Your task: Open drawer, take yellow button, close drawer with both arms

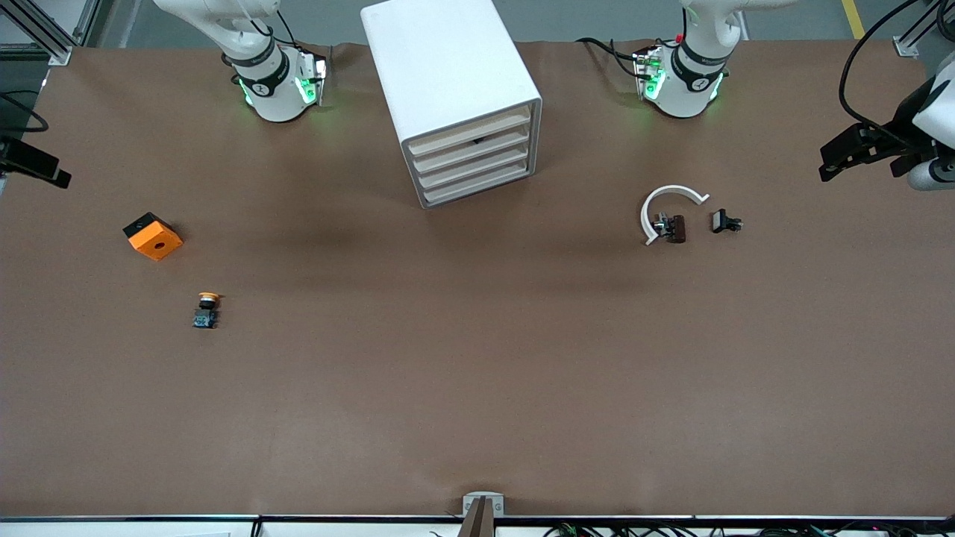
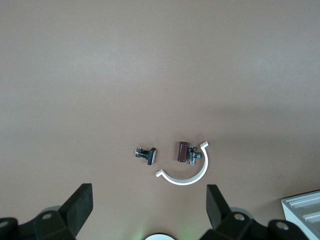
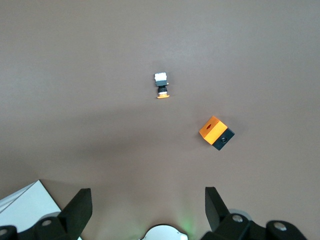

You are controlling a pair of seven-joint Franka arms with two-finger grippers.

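1. The button [image 1: 207, 309] lies out on the bare bench [image 1: 477, 373], toward the right arm's end and nearer the front camera than the orange block [image 1: 153, 236]; it is not in any drawer.
2. The cabinet [image 1: 451, 89] stands mid-bench between the two arm bases, its four drawers all pushed in; the top drawer [image 1: 470, 133] shows a small dark mark at its front.
3. Toward the left arm's end lie a white arc [image 1: 669, 209] with a dark clip [image 1: 674, 227] touching it, and a second black clip [image 1: 725, 221] just beside them.
4. The right claw [image 3: 145, 205] hangs high over the button's part of the bench, fingers spread wide, holding nothing.
5. The left claw [image 2: 150, 202] hangs high over the clips, also spread wide and empty.
6. Judged from this, no step has begun: opening a drawer comes first. That calls for one arm to drop to a drawer front and hook it, while the right arm is better placed for the button.
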